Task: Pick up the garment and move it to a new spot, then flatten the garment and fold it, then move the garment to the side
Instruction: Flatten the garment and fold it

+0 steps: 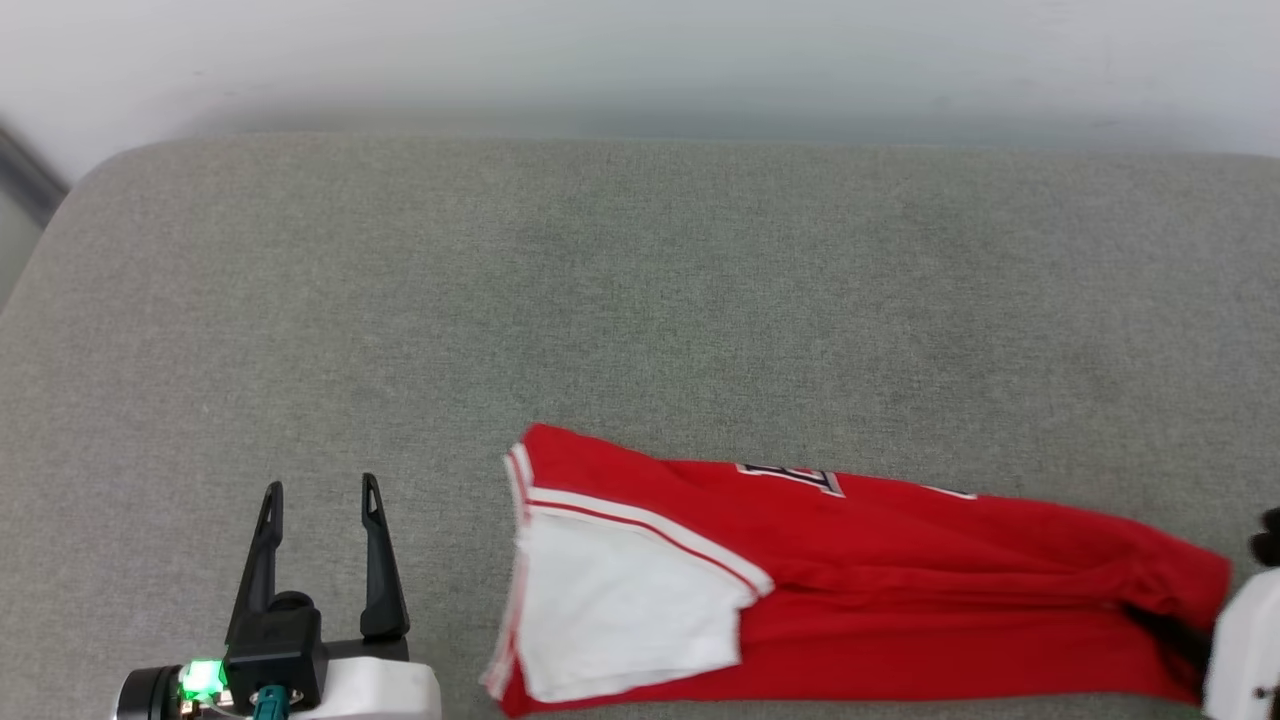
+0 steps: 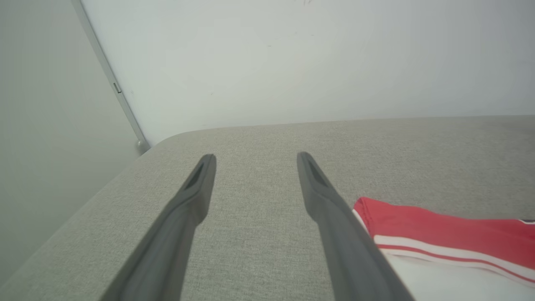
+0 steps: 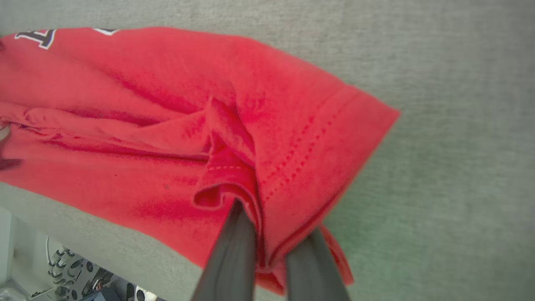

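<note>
My left gripper (image 1: 321,483) hovers at the lower left over the grey upholstered surface (image 1: 640,300), its two dark fingers spread wide and pointing toward the pale wall (image 1: 640,60), with nothing between them. In the left wrist view the same gripper (image 2: 256,156) stands apart over bare grey weave, and the T-shirt (image 2: 439,225) lies just beside its right-hand finger.

The T-shirt (image 1: 850,560) lies in a long folded strip along the near edge of the surface, stretching from the middle toward my right. At its left end a white short sleeve (image 1: 620,610) lies on top, edged with red-and-white stripe trim (image 1: 640,525). A bit of dark lettering (image 1: 790,478) peeks out along the far edge.

At the far right, my right gripper (image 1: 1185,640) meets the strip's hem end. In the right wrist view this gripper (image 3: 276,217) is pinched closed on the T-shirt (image 3: 146,104), and red hem fabric bunches in folds between and around the two fingers.
</note>
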Tool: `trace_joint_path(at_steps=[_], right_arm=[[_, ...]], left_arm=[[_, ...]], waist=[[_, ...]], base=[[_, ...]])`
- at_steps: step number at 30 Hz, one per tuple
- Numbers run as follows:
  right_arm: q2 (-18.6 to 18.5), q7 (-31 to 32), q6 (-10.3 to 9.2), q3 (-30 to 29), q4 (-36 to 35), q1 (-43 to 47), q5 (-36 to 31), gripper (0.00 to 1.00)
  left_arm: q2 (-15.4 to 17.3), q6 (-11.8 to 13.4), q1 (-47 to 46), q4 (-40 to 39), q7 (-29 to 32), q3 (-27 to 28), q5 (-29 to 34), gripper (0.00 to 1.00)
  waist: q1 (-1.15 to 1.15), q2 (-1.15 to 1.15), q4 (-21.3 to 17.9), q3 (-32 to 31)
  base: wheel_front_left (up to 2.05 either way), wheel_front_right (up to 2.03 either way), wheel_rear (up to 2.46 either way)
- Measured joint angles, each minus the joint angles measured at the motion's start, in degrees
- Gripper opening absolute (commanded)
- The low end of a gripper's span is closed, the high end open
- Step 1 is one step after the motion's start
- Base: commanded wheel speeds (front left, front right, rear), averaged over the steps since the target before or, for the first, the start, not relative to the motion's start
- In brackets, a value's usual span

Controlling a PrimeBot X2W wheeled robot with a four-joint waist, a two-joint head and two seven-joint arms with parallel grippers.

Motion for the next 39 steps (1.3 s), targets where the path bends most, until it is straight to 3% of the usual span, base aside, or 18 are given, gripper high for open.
trace_joint_path(at_steps=[10,18,19,27,33,39], right_arm=[[-8.5,4.21,-0.04,-3.88,1.92,0.08,-1.2,0.0],[-10.22,7.82,-0.07,-3.39,-11.58,2.21,-0.64,0.0],[-9.18,9.18,-0.05,-2.5,-18.57,2.03,-1.6,0.0],[-1.63,14.72,-0.07,5.1,-28.29,-6.39,-6.8,0.0],[6.43,16.14,-0.07,14.45,-26.03,-16.17,-10.0,0.0],[12.54,15.55,-0.07,24.95,-17.16,-24.65,-13.52,0.0]], left_arm=[[-3.79,-4.7,1.97,0.38,0.0,3.34,4.1,1.0],[-5.01,-7.25,2.9,0.98,0.0,4.57,6.78,1.0],[-5.32,-7.94,2.89,1.22,0.0,4.74,7.45,1.0],[-6.53,-9.32,1.45,1.54,0.0,4.85,8.78,1.0],[-7.36,-10.03,-0.22,1.93,0.0,4.63,9.26,1.0],[-8.26,-10.34,-1.52,2.2,0.0,4.39,9.37,1.0]], waist=[[0.0,0.0,0.02,-1.95],[0.0,0.0,0.03,-3.03],[0.0,0.0,0.02,-2.95],[0.0,0.0,0.6,-1.53],[0.0,0.0,1.63,0.1],[0.01,0.0,2.82,2.19]], base=[[0.0,0.0,0.0],[0.0,0.0,0.0],[0.0,0.0,0.0],[0.0,0.0,0.0],[0.0,0.0,0.0],[0.0,0.0,0.0]])
